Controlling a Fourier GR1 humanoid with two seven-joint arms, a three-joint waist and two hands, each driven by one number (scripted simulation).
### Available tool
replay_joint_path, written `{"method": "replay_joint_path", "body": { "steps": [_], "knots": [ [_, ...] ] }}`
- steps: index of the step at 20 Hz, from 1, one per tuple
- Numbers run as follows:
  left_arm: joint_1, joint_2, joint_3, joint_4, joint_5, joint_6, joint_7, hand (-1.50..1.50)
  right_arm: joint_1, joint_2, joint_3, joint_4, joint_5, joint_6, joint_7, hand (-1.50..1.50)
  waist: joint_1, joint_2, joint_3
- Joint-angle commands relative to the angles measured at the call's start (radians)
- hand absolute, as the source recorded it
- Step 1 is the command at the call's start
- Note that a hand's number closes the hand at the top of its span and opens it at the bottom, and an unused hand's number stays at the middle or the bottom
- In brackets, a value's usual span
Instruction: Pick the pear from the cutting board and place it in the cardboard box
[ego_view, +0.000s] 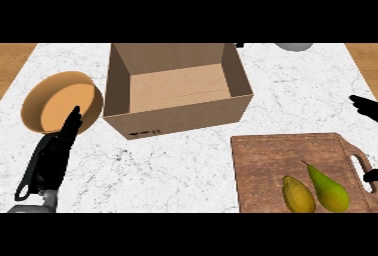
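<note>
Pear (327, 188): green, lying on the board near its close edge, stem pointing away, just beside a second yellowish fruit (298, 194) on its left; the two look to be touching, though I can't be sure.
Board (273, 155): brown wood, at the near right of the counter (177, 160), with a handle slot on its right side.
Left hand (57, 150): black, low on the left, fingers straight and held together, tips pointing away and reaching the near rim of the bowl; it holds nothing.
Right hand (365, 106): only dark bits show at the right edge, one above the board and one by its handle; whether the fingers are spread or curled I cannot tell.
Box (173, 117): cardboard, open at the top, sitting mid-counter beyond the board and to its left, nothing visible inside.
Bowl (59, 102): tan, round, left of the box.
Grey object (295, 46): cut off at the far edge, right of the box.
</note>
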Motion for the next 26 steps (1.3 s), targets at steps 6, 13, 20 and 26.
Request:
{"method": "replay_joint_path", "body": {
  "steps": [6,13,20,26],
  "knots": [
    [-0.004,-0.028,0.001,0.007,-0.017,0.004,0.008,0.0,-0.088,-0.081,0.138,-0.082,0.07,0.314,0.153,-1.5,-0.008,-0.002,0.0],
    [-0.012,-0.007,0.061,-0.006,0.001,-0.057,0.03,0.0,-0.031,0.039,0.126,-0.206,0.134,0.272,0.362,-1.5,-0.015,-0.003,0.001],
    [-0.015,-0.038,0.081,0.005,-0.057,-0.053,0.02,0.0,0.08,0.049,0.048,-0.258,0.243,0.318,0.346,-1.5,-0.02,-0.003,0.001],
    [0.048,-0.077,0.076,-0.065,-0.073,-0.073,0.033,0.0,0.108,0.106,0.011,-0.278,0.329,0.369,0.354,-1.5,-0.017,-0.004,0.001]
  ]
}}
